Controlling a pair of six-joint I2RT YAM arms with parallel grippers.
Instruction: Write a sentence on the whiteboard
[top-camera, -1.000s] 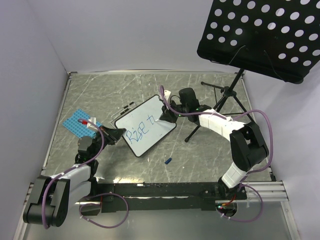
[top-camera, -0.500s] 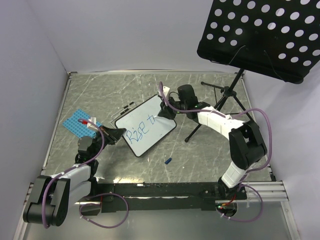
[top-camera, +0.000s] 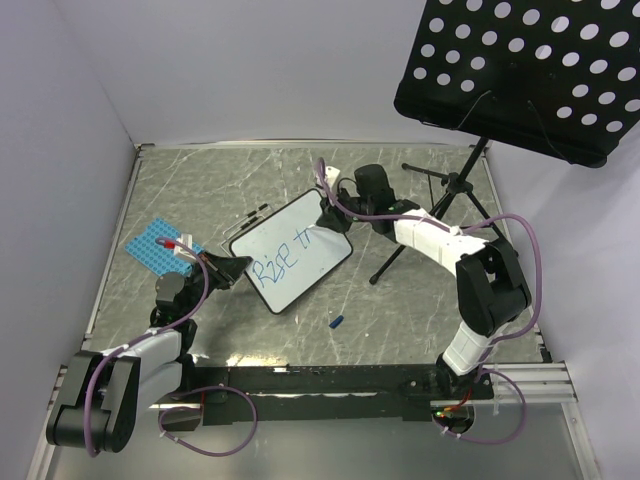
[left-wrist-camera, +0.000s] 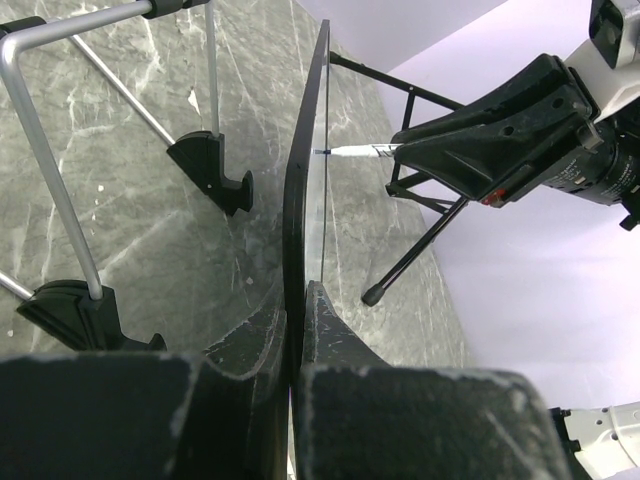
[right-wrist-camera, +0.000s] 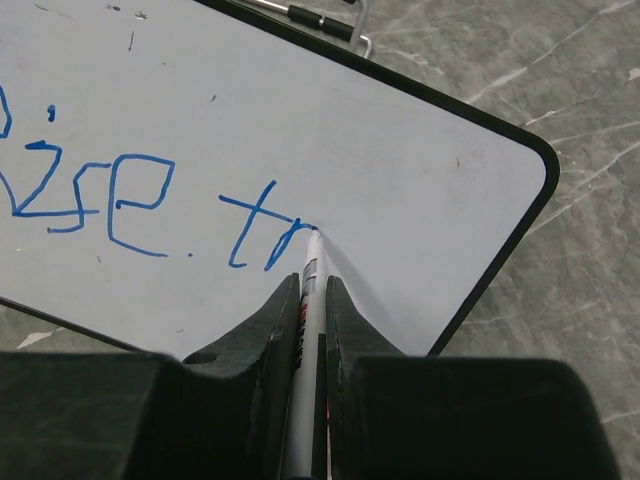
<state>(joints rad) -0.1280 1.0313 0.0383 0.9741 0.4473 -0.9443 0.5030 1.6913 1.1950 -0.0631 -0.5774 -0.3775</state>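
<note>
The whiteboard stands tilted near the table's middle. My left gripper is shut on the board's near-left edge; in the left wrist view its fingers pinch the black frame edge-on. My right gripper is at the board's far right, shut on a white marker whose tip touches the whiteboard. The sentence in blue reads "Rise. tr", with the tip at the end of the "r". In the left wrist view the marker meets the board face from the right.
A black perforated music-stand tray hangs over the back right, with its tripod legs just right of the board. A blue studded plate lies at the left. A small blue cap lies in front of the board. Wire supports stand behind the board.
My right gripper has shifted slightly toward the back with the marker, and the blue writing has grown by the letter after the "t". The left gripper and the board have stayed put.
</note>
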